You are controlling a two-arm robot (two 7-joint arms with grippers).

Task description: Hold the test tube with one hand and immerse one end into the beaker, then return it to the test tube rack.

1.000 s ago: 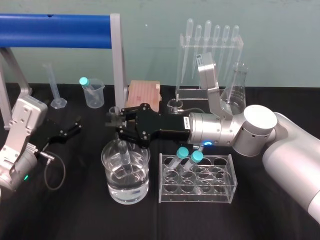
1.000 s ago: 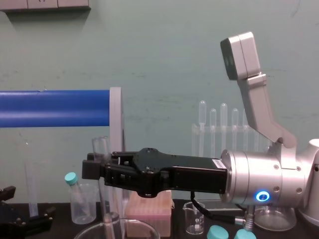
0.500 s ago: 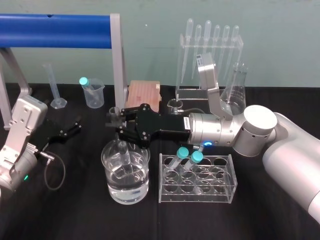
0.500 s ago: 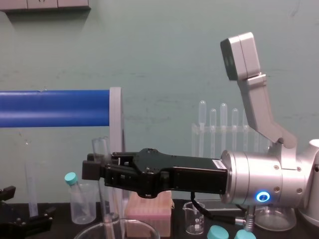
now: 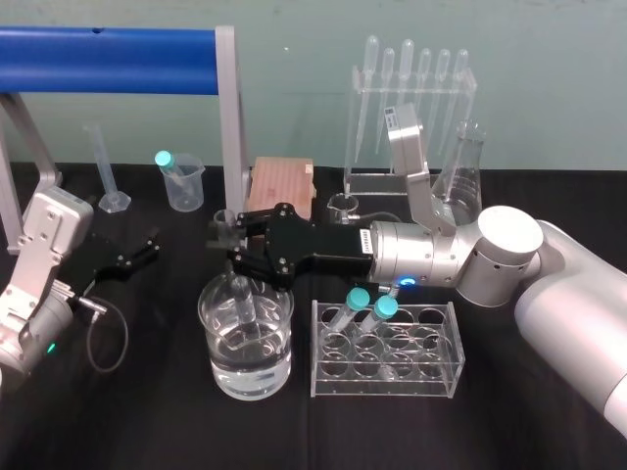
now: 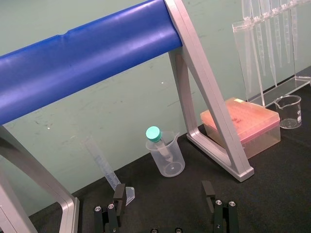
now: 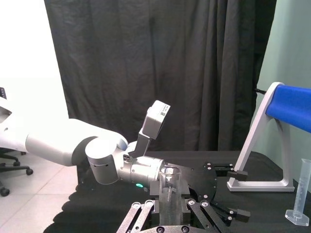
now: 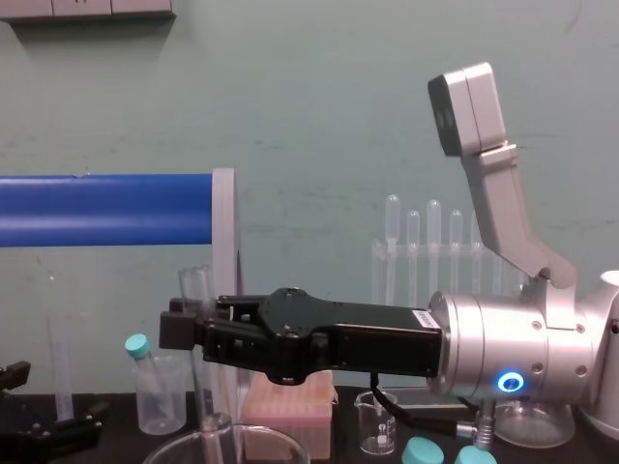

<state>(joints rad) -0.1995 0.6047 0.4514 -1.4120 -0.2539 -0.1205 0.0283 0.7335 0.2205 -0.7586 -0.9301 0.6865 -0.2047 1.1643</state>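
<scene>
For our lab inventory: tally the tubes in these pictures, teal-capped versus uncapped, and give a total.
Teal-capped tubes: 3, two in the rack, one in the plastic beaker
Uncapped test tube: 1, held by the right pincer
Total: 4

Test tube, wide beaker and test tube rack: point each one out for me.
test tube [image 5: 242,305], head view, on its lower shaft.
beaker [image 5: 251,382], head view, on its front wall.
test tube rack [image 5: 387,382], head view, on its front panel.
</scene>
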